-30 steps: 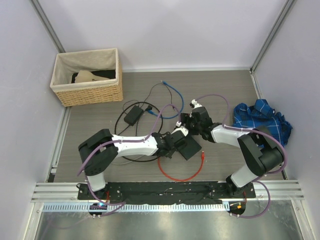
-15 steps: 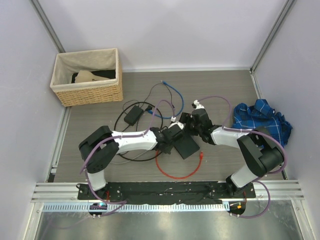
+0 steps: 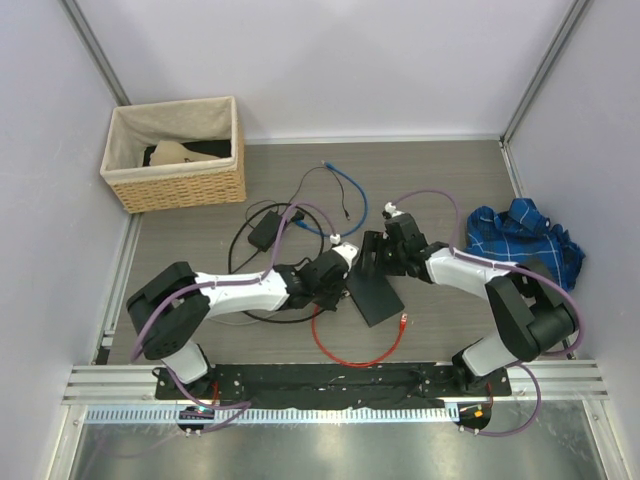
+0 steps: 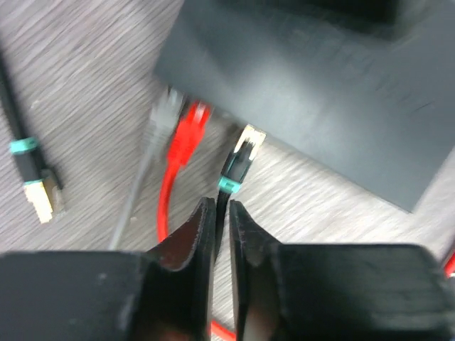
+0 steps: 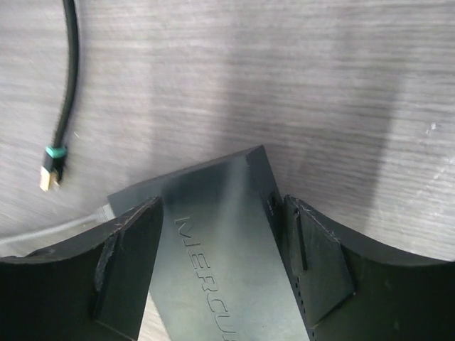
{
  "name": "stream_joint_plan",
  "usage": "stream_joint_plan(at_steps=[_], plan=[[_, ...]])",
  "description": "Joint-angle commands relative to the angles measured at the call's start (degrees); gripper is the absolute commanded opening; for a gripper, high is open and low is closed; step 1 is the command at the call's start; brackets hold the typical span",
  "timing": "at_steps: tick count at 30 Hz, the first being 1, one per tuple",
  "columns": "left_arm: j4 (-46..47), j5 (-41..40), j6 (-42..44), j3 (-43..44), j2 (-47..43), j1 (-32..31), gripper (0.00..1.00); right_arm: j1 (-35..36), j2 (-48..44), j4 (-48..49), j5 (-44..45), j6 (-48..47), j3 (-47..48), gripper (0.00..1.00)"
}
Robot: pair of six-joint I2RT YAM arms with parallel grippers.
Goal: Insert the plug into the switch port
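Lining-up stage: jaws of the left gripper [image 4: 220,206] are letting go of the plug's cord [image 4: 224,197], tip just short of the switch [image 4: 320,92] on the desk [image 3: 450,180]. The right gripper [image 5: 220,206] has its jaws clamped on the switch. Next I'd grip the plug again, square it to a free port and push straight in.

Switch [image 5: 227,284]: dark plastic, smooth, half-matt, soft sheen, same-colour letters on top. Plug [image 4: 240,155]: black plastic, shiny gold-colour metal tip. Red cable [image 4: 186,142]: glossy plastic skin. Table [image 5: 284,71]: grey wood-grain, matt. Basket [image 3: 175,185], upper left of frame: woven wicker, rough, cloth lining.
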Motion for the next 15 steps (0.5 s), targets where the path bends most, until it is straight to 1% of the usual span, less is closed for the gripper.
stream_joint_plan(at_steps=[1,2,3,4,5,6,8,9,11,12,14,15], plan=[[8.42,1.51,0.14,0.55,-2.50,-0.71,0.25,0.01,1.96,-11.05,-1.19,-5.71,3.66,0.77],[7.63,0.90,0.14,0.55,-3.02,-0.63,0.27,-0.08,2.14,-11.75,-0.75,-5.89,4.37,0.77],[7.28,-1.46,0.14,0.46,-3.64,-0.63,0.33,-0.69,2.22,-12.45,-0.05,-6.41,5.16,0.77],[7.10,-2.61,0.31,0.29,-4.51,-0.54,0.37,-0.87,2.14,-13.51,0.48,-6.59,6.47,0.78],[6.31,-4.01,0.49,0.11,-6.79,-0.54,0.40,-1.31,2.05,-13.86,0.83,-6.94,7.09,0.78],[5.52,-5.16,0.75,0.11,-7.77,-0.10,0.46,-2.09,1.88,-14.13,1.18,-7.38,7.80,0.78],[2.55,-7.89,0.84,0.37,-12.05,0.77,0.52,-2.98,1.26,-15.18,2.32,-8.35,10.17,0.78],[1.57,-8.77,0.84,0.37,-14.00,1.82,0.63,-3.15,1.08,-15.36,2.85,-8.96,11.05,0.78],[-1.76,-11.40,0.93,0.37,-17.86,3.32,0.71,-3.42,1.17,-15.71,3.56,-12.03,14.21,0.78],[-3.17,-12.19,0.93,0.55,-22.49,5.59,0.79,-3.42,1.52,-15.71,3.21,-13.78,15.35,0.77],[-7.73,-15.08,0.75,1.16,-26.91,8.15,0.89,-3.42,3.09,-15.10,2.07,-18.62,18.78,0.75],[-9.15,-15.80,0.75,1.25,-30.68,11.12,0.99,-3.42,3.89,-14.58,1.37,-20.20,19.66,0.75]])
